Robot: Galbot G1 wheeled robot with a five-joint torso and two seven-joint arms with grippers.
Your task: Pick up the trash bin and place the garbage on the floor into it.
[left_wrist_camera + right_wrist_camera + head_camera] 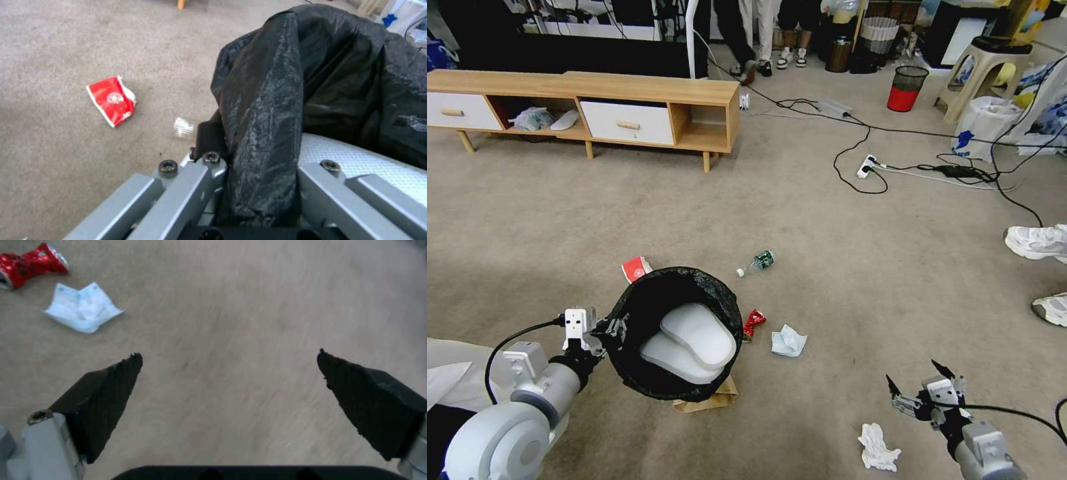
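Already the trash bin (677, 333) is held clear of the carpet (840, 280) by the left gripper (610, 329), pinched on its bag-lined rim. The right gripper (919, 381) hangs spread and empty (fingertips well apart) near a crumpled tissue (879, 448). Probably that tissue is best taken first, while the tilted bin is kept steady so its mouth can be reached.

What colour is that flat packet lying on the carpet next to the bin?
Red with a white edge and a round white mark, the packet shows best in the left wrist view.
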